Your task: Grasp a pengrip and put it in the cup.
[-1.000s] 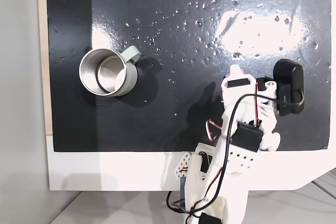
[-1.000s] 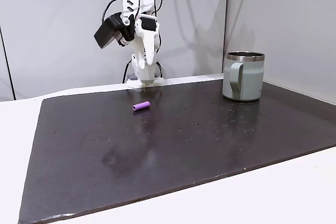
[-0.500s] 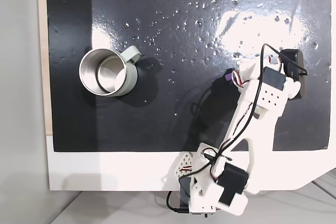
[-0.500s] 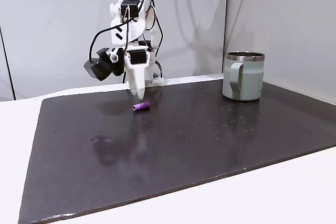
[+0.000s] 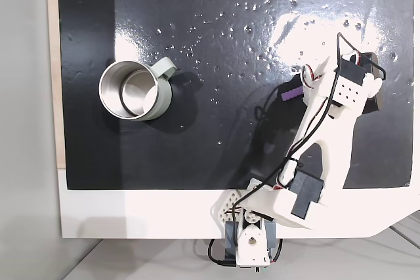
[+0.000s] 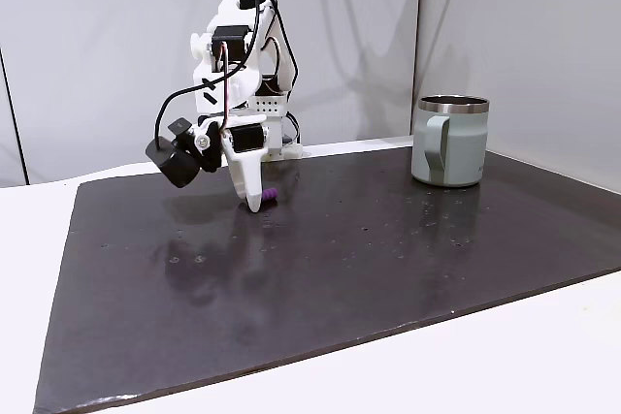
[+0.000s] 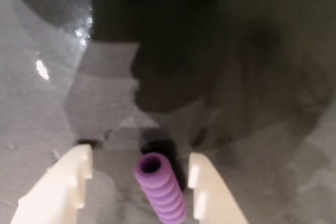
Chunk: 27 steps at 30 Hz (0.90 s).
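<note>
Between the spread fingers of the tool (image 7: 139,169) lies the pengrip (image 7: 160,186), flat on the desk (image 7: 252,103), ungripped.

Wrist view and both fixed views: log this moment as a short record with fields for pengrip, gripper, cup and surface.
pengrip: purple ribbed tube lying on the mat, between the fingers
gripper: open, lowered around the pengrip, gaps showing on both sides
cup: upright on the mat, apart from the arm, nothing seen inside
surface: dark mat with small specks

The robot arm (image 5: 315,142) is white plastic with black motor blocks, thin black and red wires, and cream fingers (image 7: 73,179).
</note>
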Each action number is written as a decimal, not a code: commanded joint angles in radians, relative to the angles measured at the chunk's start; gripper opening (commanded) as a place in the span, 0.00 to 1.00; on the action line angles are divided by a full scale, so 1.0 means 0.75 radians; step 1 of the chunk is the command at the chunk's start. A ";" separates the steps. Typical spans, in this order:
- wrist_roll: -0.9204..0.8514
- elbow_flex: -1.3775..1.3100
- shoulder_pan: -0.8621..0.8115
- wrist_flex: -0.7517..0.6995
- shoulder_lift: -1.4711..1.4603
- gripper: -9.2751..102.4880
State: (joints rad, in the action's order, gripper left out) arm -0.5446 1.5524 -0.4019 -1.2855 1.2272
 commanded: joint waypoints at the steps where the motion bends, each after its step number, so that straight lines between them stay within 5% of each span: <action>1: -0.025 -0.053 0.037 -0.022 -0.002 0.30; 7: -0.053 -0.022 0.061 -0.025 -0.008 0.28; 16: -0.067 0.057 0.112 -0.016 0.045 0.11; 27: 0.002 0.131 0.223 -0.098 0.344 0.09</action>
State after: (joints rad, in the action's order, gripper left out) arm -0.5737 1.6552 -0.2715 -1.3223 1.3560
